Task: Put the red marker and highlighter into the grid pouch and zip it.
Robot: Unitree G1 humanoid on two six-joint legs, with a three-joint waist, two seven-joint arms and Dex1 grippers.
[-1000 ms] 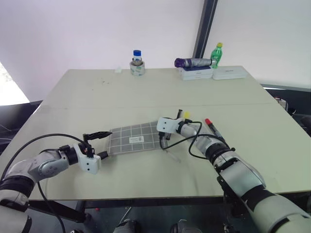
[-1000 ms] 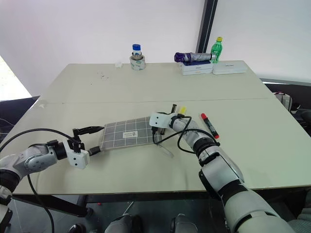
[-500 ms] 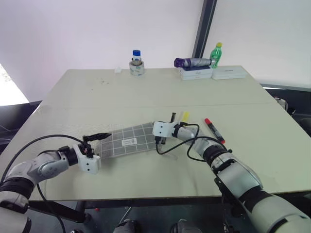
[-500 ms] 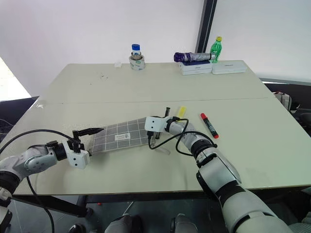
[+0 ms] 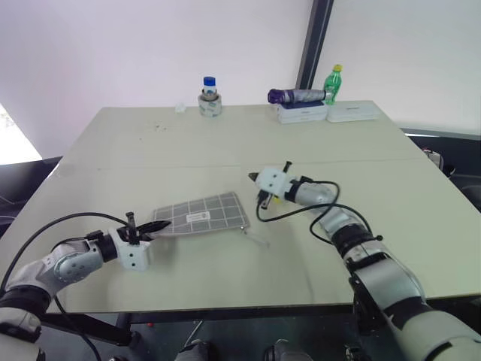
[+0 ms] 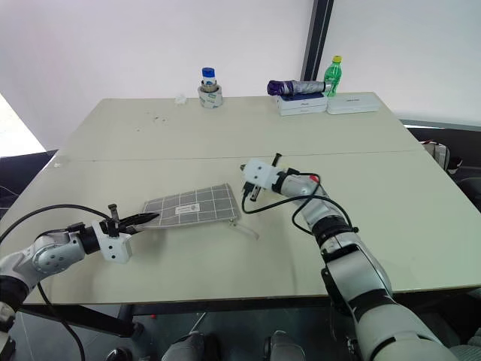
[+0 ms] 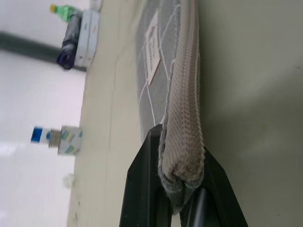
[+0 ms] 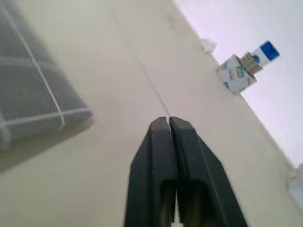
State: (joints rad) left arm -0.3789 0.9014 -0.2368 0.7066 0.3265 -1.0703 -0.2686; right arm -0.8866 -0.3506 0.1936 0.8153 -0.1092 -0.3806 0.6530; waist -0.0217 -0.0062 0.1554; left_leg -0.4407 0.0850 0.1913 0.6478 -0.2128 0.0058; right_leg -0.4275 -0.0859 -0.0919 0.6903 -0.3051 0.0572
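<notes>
left arm (image 5: 64,263): glossy silver-grey shells, black joint rings
right arm (image 5: 361,248): same silver-grey shells, black band at the wrist
wrist blocks: white housings behind the jaws
cables: thin black, looping beside each forearm
fingers (image 7: 142,198): matte black, tapered

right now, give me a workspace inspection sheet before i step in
surface: table, pale, bare in the middle
job's things: grid pouch lying flat; marker and highlighter, cannot tell where they lie
clutter: blue-capped jar, purple umbrella, green bottle, white boxes, all at the far edge
grippers: left gripper shut on a pouch corner; right gripper shut, holding nothing
cables: black cable looping off the right wrist
surroundings: dark post
</notes>
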